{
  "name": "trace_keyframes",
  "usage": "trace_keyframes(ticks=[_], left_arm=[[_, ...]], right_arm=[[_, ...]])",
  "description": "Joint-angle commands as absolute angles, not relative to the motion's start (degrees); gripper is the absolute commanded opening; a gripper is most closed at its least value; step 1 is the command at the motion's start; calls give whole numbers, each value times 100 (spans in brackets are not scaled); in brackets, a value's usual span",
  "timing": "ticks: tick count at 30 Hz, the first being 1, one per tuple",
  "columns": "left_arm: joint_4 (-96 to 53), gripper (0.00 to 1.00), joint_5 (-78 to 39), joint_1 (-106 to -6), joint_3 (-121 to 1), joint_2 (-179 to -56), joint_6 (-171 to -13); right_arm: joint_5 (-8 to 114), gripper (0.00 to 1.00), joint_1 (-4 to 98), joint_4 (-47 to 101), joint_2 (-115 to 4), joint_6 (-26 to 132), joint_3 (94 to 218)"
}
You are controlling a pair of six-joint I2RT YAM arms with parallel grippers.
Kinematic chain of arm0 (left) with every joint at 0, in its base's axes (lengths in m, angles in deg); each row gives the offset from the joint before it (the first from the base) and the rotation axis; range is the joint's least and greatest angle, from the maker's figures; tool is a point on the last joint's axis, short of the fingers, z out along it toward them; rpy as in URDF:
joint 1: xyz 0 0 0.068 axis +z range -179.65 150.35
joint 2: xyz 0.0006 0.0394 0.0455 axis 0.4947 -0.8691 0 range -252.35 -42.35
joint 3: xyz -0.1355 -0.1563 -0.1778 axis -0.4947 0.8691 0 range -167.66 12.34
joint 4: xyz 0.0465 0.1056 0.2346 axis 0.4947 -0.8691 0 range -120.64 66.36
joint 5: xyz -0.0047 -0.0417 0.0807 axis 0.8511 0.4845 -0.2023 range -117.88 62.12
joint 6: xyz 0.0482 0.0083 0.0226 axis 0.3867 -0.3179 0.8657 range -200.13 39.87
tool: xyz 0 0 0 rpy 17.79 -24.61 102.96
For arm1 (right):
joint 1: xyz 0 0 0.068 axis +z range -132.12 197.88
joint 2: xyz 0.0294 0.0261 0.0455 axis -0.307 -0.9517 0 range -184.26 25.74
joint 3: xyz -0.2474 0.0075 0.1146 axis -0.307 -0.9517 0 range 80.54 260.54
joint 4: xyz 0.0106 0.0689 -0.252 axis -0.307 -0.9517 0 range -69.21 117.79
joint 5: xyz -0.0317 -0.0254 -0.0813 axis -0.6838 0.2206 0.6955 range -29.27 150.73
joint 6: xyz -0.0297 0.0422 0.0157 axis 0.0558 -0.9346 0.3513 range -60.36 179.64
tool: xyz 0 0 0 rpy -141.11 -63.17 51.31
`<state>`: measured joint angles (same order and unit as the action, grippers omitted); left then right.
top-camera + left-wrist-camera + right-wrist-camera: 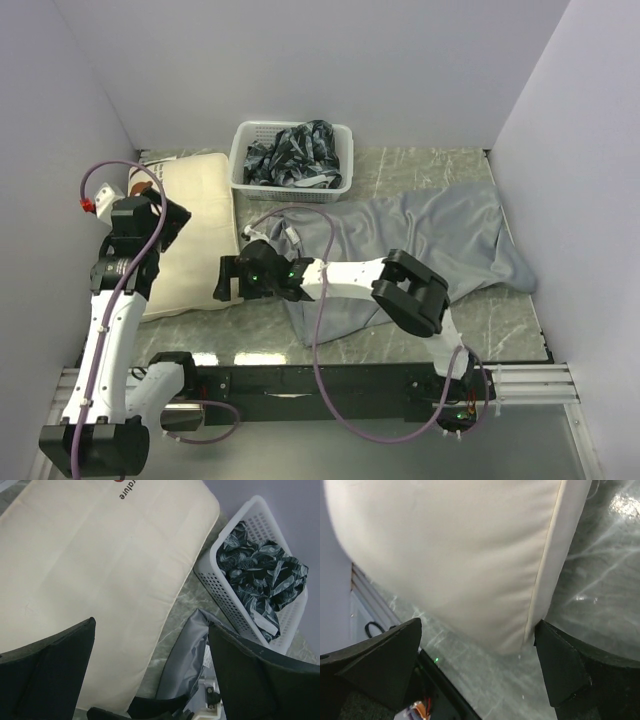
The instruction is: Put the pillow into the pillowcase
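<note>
Soft, even light is filling the overhead view, and the glossy table [420, 165] is throwing back pale glare near its front edge. In the right wrist view bright reflections are streaking the table at upper right, while the dark jaws are sitting slightly out of focus along the bottom of both wrist views

Pillow, pillowcase and basket seen past the wide-spread left pincer [150, 630].
The cream pillow [100, 565] is laid flat on the marbled tabletop [187, 600], with dark lettering printed near its far end. Just beside its long edge a fold of the grey pillowcase [185, 660] is seen, close to the white perforated basket [217, 587], in which a dark patterned cloth [260, 580] is bundled. The two black fingers [50, 675] are held well apart above the pillow's edge, with nothing gripped.
</note>
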<state>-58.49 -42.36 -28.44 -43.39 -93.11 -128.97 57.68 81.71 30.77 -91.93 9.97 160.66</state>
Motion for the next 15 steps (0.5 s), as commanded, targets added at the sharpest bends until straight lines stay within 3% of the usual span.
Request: trace_keyframes(ticks=[1, 2, 5, 6, 7, 8, 15], left_arm=[[-5853, 99, -4589, -2824, -4576, -9244, -12829], [-5862, 99, -4598, -2816, -4585, -9314, -12882], [-5871, 99, -4546, -2815, -4646, -9499, -12996], [-5889, 99, -4572, -2815, -4672, -9534, -13075], [-5880, 99, -4589, -2807, -4673, -9570, -13093], [-5863, 99, -4607, -2807, -4664, -9622, -13102], [-5897, 100, -4905, -2798, -4454, -9772, -13356]], right_arm=[[5853, 99, 8248, 2842, -9519, 954, 16763], [5854, 95, 8239, 2823, -9581, 954, 16886], [6055, 39, 8160, 2253, -9608, 1111, 16949], [6178, 13, 8056, 2121, -9460, 1164, 16905], [6275, 4, 7985, 1920, -9345, 1269, 16722], [6276, 0, 7880, 1857, -9222, 1340, 16598], [5775, 0, 6676, 1558, -8071, 1859, 15736]])
